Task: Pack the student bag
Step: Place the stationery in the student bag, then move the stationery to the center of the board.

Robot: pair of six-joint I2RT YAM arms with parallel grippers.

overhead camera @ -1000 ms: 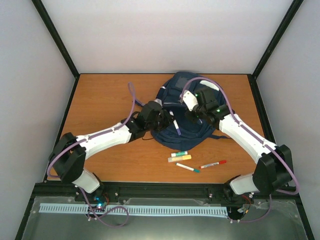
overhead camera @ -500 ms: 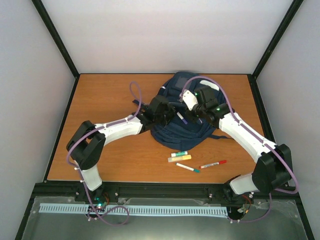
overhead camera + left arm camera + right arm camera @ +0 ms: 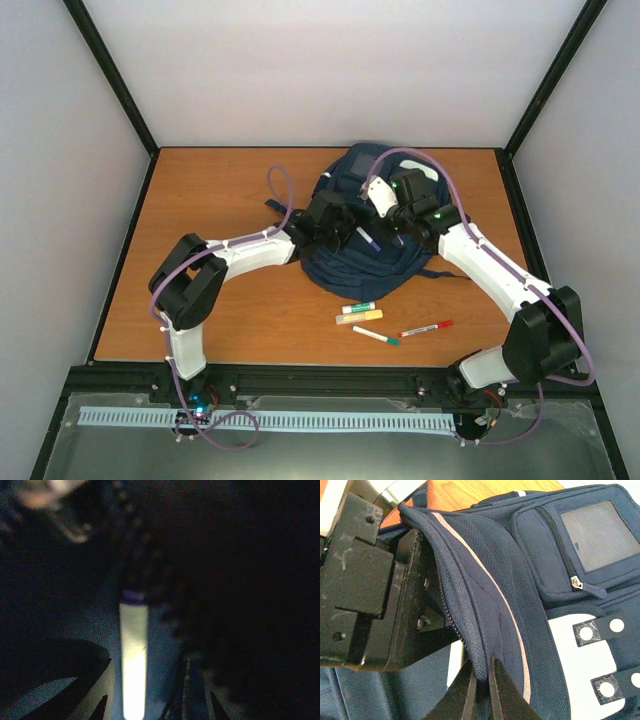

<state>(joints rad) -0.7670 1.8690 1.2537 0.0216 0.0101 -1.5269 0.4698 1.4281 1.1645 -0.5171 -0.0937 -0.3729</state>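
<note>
The student bag (image 3: 372,262), navy with thin white stripes, lies at the table's centre back. My right gripper (image 3: 393,228) is shut on the zipper edge of its flap (image 3: 470,630) and holds it lifted; the gripper shows in the right wrist view (image 3: 481,680). My left gripper (image 3: 347,226) reaches into the opening under the flap. A white marker with a purple cap (image 3: 367,238) lies between its jaws in the dark left wrist view (image 3: 134,660), close to the left finger. The left gripper (image 3: 155,705) stands wider than the marker, with bag fabric showing beside it.
Four loose pens lie on the wood in front of the bag: a green-capped marker (image 3: 358,308), a yellow one (image 3: 359,317), a white pen with a teal tip (image 3: 375,336) and a red pen (image 3: 426,327). A dark strap (image 3: 275,206) trails left of the bag.
My left arm has stretched to the right and carried the purple-capped marker from above the bag into the opening. My right gripper has kept the flap lifted.
</note>
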